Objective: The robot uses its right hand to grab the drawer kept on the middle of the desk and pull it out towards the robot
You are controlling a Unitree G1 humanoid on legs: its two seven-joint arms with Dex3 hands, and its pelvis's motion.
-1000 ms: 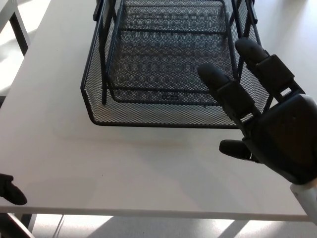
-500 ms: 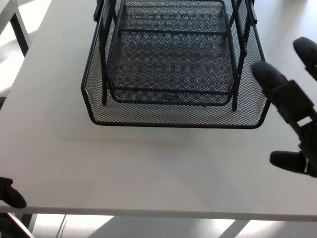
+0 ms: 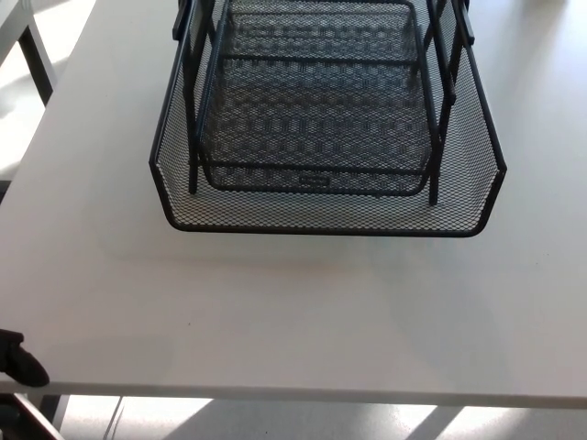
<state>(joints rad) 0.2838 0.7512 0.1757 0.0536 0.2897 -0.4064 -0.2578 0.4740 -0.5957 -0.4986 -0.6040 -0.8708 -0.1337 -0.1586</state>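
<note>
A black wire-mesh drawer (image 3: 326, 206) sits on the white bench (image 3: 293, 312), its rounded front wall facing 6 o'clock and a smaller mesh tray (image 3: 316, 101) on thin black posts nested above it. It fills the upper middle of the bench, well back from the near edge. The left robot hand (image 3: 20, 357) shows only as a dark tip at the 8 o'clock corner, well apart from the drawer; whether it is released or clenched cannot be told. The right robot hand is out of sight.
</note>
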